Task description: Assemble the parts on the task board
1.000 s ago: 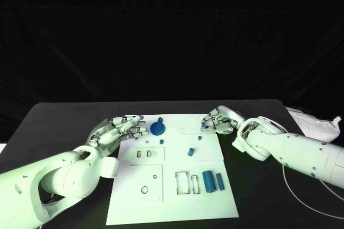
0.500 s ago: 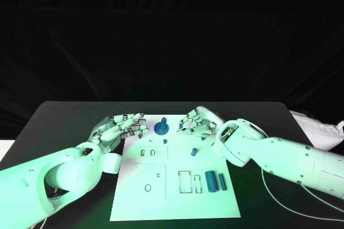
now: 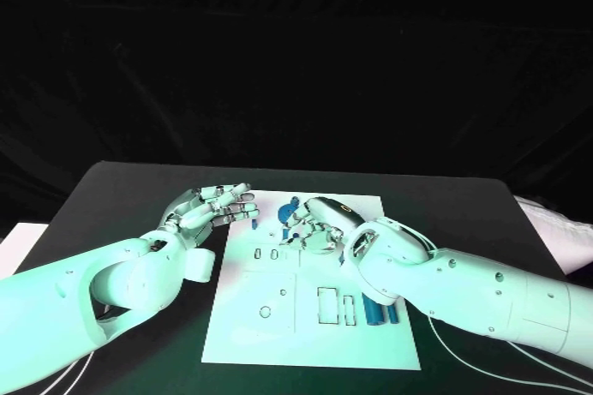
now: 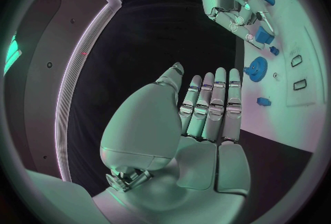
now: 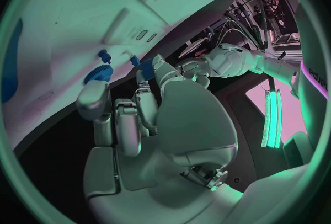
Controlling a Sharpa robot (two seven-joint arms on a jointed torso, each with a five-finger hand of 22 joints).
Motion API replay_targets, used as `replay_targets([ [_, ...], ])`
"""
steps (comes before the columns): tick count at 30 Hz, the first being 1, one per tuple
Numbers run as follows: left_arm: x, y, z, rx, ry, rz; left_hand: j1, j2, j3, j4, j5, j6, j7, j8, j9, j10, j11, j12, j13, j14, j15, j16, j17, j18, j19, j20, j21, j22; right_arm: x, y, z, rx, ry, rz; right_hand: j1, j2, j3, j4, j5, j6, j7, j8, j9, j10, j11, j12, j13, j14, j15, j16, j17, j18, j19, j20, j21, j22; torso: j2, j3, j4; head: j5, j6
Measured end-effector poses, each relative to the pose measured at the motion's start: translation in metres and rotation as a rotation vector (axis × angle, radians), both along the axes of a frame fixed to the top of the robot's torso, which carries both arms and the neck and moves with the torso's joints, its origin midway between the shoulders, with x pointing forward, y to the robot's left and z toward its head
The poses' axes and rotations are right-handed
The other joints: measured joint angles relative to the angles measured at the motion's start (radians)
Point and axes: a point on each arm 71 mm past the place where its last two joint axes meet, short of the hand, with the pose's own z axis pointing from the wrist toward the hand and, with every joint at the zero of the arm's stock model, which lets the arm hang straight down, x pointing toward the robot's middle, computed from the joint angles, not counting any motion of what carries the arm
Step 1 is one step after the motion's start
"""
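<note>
No brand, label or readable writing anywhere on the task board.

At the left: left hand held over the black table just off the board's far left corner, palm sideways, fingers straight and pressed side by side, holding nothing. Same pose in the left wrist view: fingers together, thumb set a little apart, nothing between them.

Just right of those fingertips, on the board's far strip: blue gear, also seen in the left wrist view, apart from the left hand, near the right hand. Nearer on the board: two small slots, then a square panel with two holes.

In the middle: right hand held over the board's far middle, fingers curled downward. Between thumb and a finger, a small blue part pinched, plain in the right wrist view; the gear just beside that fingertip.

Farther right, near half of the board: two rectangular cut-outs, then blue cylinders partly hidden under the right forearm.

Open room: bare black table left of the board behind the left arm, and a broad bare stretch at far right; board's near edge free, right edge covered by the forearm.
</note>
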Motion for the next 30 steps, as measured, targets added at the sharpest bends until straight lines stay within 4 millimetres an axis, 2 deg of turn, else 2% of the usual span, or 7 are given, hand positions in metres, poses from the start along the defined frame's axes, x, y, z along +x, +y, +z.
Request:
replay_targets([
  [8, 0.0, 0.001, 0.0, -0.003, 0.002, 0.003, 0.0, 0.0, 0.0, 0.0, 0.0, 0.0, 0.0, 0.0, 0.0, 0.0, 0.0, 0.0, 0.0, 0.0, 0.0, 0.0, 0.0, 0.0, 0.0, 0.0, 0.0, 0.0, -0.004, 0.016, -0.016, -0.072, -0.01, 0.009, 0.0, 0.0, 0.0, 0.0, 0.003, -0.002, -0.005, -0.003, 0.0, 0.0, 0.0, -0.007, 0.0, 0.0, 0.0, 0.0, 0.0, 0.0, 0.0, 0.0, -0.001, -0.008, 0.0, -0.0002, 0.0014, 0.01, -0.007],
  [13, 0.0, 0.0, 0.0, -0.005, 0.003, 0.002, 0.0, 0.0, 0.0, 0.0, 0.0, 0.0, 0.0, 0.0, 0.0, 0.0, 0.0, 0.0, 0.0, 0.0, 0.0, 0.0, 0.0, 0.0, 0.0, 0.0, 0.0, 0.0, -0.004, 0.018, -0.02, -0.104, -0.007, 0.004, 0.0, 0.0, 0.0, 0.0, 0.008, -0.002, -0.006, -0.006, 0.0, 0.0, 0.0, -0.007, 0.0, 0.0, 0.0, 0.0, 0.0, 0.0, 0.0, 0.0, -0.004, -0.011, 0.001, 0.0004, 0.0008, 0.015, -0.01],
  [16, 0.0, 0.0, 0.0, -0.006, 0.003, 0.002, 0.001, 0.001, 0.0, 0.0, 0.0, 0.0, 0.0, 0.0, 0.0, 0.0, 0.0, 0.0, 0.0, 0.0, 0.0, 0.0, 0.0, 0.0, 0.0, 0.0, 0.0, 0.0, -0.004, 0.017, -0.023, -0.124, -0.003, 0.001, 0.0, 0.0, 0.0, 0.0, 0.026, -0.002, -0.006, -0.008, 0.0, 0.0, 0.0, -0.007, 0.0, 0.0, 0.0, 0.0, 0.0, 0.0, 0.0, 0.0, -0.004, -0.012, 0.001, 0.001, -0.0002, 0.018, -0.013],
  [25, 0.0, 0.0, 0.0, -0.007, 0.005, 0.002, 0.004, 0.004, 0.003, -0.003, 0.0, 0.0, 0.0, 0.0, 0.0, 0.0, 0.0, 0.0, 0.0, 0.0, 0.0, 0.0, 0.0, 0.0, 0.0, 0.0, 0.0, 0.0, -0.003, 0.017, -0.025, -0.16, -0.003, 0.005, 0.0, -0.001, -0.003, 0.003, 0.033, -0.003, -0.008, -0.006, -0.002, 0.0, 0.0, -0.008, 0.0, 0.0, 0.0, 0.0, 0.0, 0.0, 0.0, 0.0, -0.004, -0.012, 0.001, 0.0021, -0.0016, 0.02, -0.019],
  [30, 0.0, 0.0, 0.0, -0.008, 0.006, 0.003, 0.004, 0.004, 0.003, -0.003, 0.0, 0.0, 0.0, 0.0, 0.0, 0.0, 0.0, 0.0, 0.0, 0.0, 0.0, 0.0, 0.0, 0.0, 0.0, 0.0, 0.0, 0.0, -0.004, 0.016, -0.025, -0.174, -0.006, 0.007, 0.001, -0.002, -0.003, 0.003, 0.033, -0.003, -0.008, -0.006, -0.002, 0.0, 0.0, -0.013, 0.001, 0.0, 0.0, 0.0, 0.0, 0.0, 0.0, 0.0, -0.008, -0.015, 0.001, 0.0022, -0.0014, 0.017, -0.02],
])
